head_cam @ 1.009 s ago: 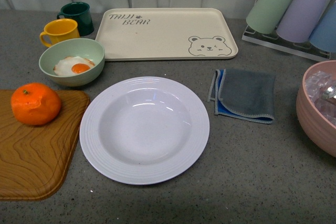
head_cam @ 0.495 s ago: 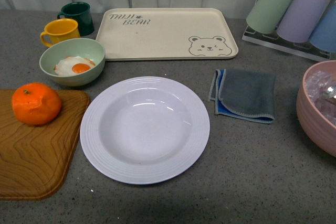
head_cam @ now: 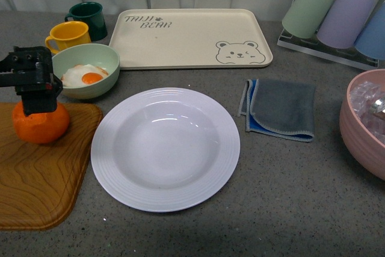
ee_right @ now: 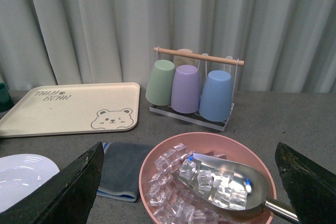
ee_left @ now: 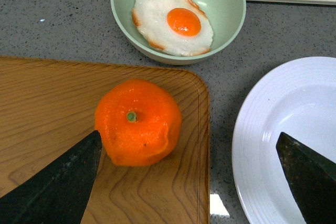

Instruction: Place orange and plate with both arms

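Observation:
The orange [head_cam: 42, 127] rests on the far corner of a wooden board [head_cam: 36, 179] at the left. My left gripper [head_cam: 37, 103] hangs just above it, open. In the left wrist view the orange [ee_left: 137, 121] lies close to one dark finger [ee_left: 58, 187], and the other finger sits over the plate [ee_left: 247, 145]. The gripper [ee_left: 187, 136] holds nothing. The white plate [head_cam: 165, 148] lies empty in the middle of the table. My right gripper [ee_right: 189, 148] is open on the near side of a pink bowl and is outside the front view.
A pale green bowl with a fried egg [head_cam: 90, 70], a yellow mug [head_cam: 67, 34] and a green mug [head_cam: 89, 19] stand behind the orange. The bear tray [head_cam: 189, 37] lies at the back. A grey cloth [head_cam: 281, 108], the pink ice bowl [head_cam: 364, 130] with its scoop [ee_right: 226, 182], and a cup rack [head_cam: 337, 16] are on the right.
My left gripper has come into the front view from the left and now sits over the orange. The orange and plate have not moved.

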